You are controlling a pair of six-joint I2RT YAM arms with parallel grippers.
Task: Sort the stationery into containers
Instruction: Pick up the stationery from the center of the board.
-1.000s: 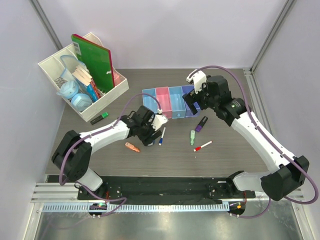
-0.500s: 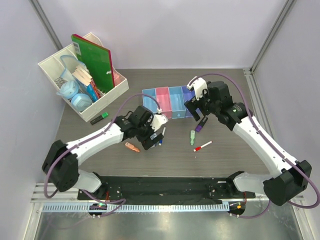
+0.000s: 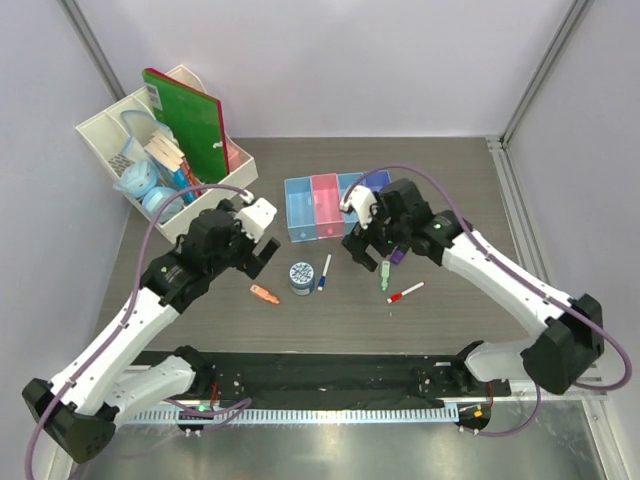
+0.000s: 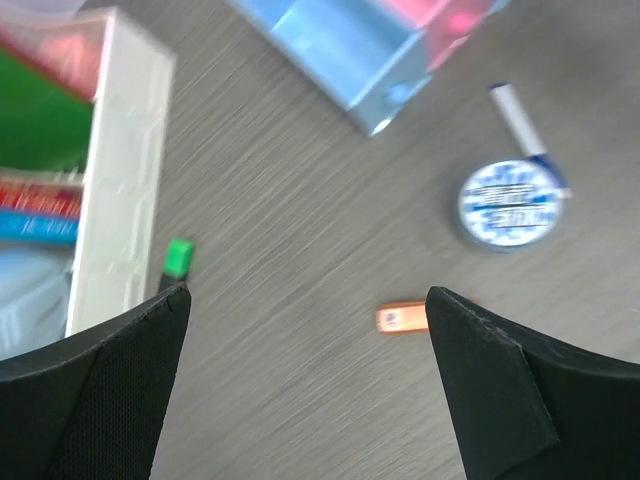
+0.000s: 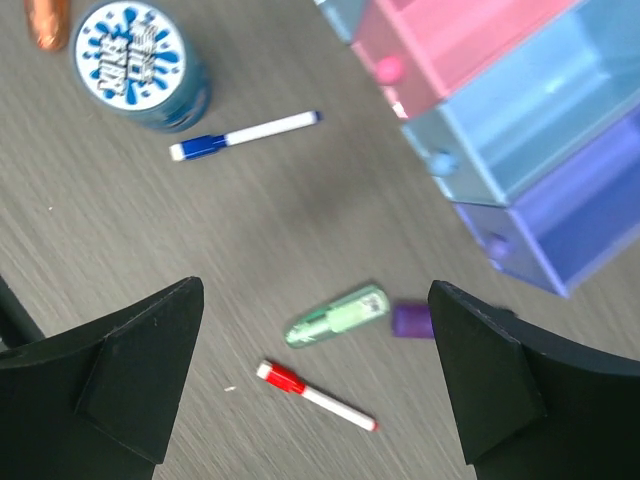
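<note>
My left gripper [image 3: 262, 256] is open and empty above the table, left of the pens; in its wrist view [image 4: 306, 292] the orange marker [image 4: 400, 318] lies by the right finger. The orange marker [image 3: 264, 293], blue-white pen [image 3: 323, 272], green marker [image 3: 384, 275] and red-white pen [image 3: 405, 292] lie on the table. My right gripper [image 3: 358, 250] is open and empty, hovering over the green marker [image 5: 337, 313] and red-white pen [image 5: 315, 396]. The purple-black marker [image 5: 412, 320] is partly hidden. The row of bins [image 3: 303, 210] stands behind; its purple end is partly covered by my right arm.
A round blue-white tin [image 3: 301, 277] sits between the orange marker and the blue-white pen. The white desk organiser [image 3: 215, 190] with the green notebook [image 3: 185, 120] stands at the back left. A green-tipped marker [image 4: 177, 258] lies beside the organiser.
My left gripper has pulled back left from the spot where the round tin now stands uncovered. My right gripper has moved from over the bins down and left, over the pens.
</note>
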